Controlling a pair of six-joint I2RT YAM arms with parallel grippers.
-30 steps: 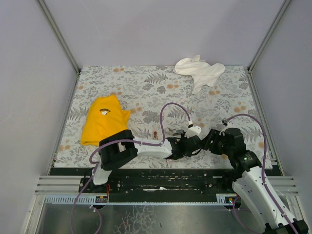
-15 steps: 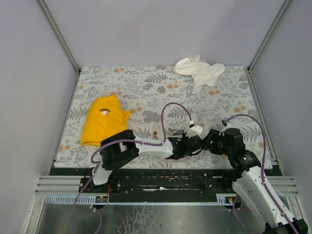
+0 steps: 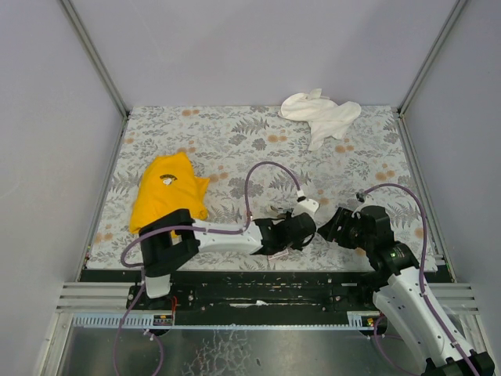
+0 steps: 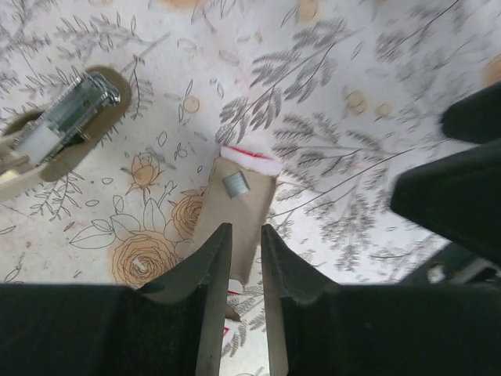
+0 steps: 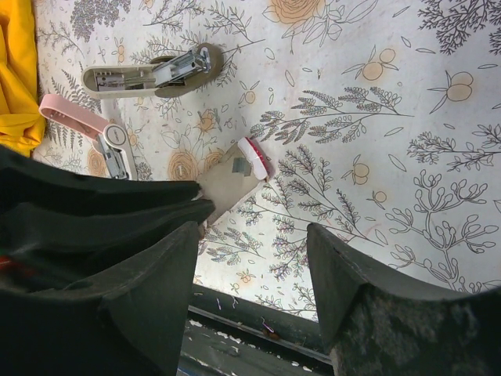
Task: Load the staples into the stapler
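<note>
The staples' grey-brown tray point(image 4: 243, 205) lies on the floral mat with a short silvery staple strip point(image 4: 235, 183) in it and a red-and-white end point(image 4: 249, 159) at its far side. My left gripper point(image 4: 246, 229) has its jaws drawn to a narrow slit over the tray's near end. A scrap of the dark-red box point(image 4: 228, 287) shows under its fingers. The right wrist view shows the same tray point(image 5: 235, 184) running under the left gripper's black fingers point(image 5: 188, 211). The pink stapler point(image 5: 72, 114) lies farther left. My right gripper point(image 5: 252, 235) hovers open near the mat's front edge, holding nothing.
An open pale beige stapler with a silvery channel point(image 5: 149, 74) lies beyond the tray, also seen from the left wrist. A yellow cloth point(image 3: 167, 194) lies at the left and a white cloth point(image 3: 321, 115) at the back. The mat's front edge point(image 5: 258, 313) is close below.
The left arm has risen a little, and its jaws have narrowed. The right arm has stayed still.
</note>
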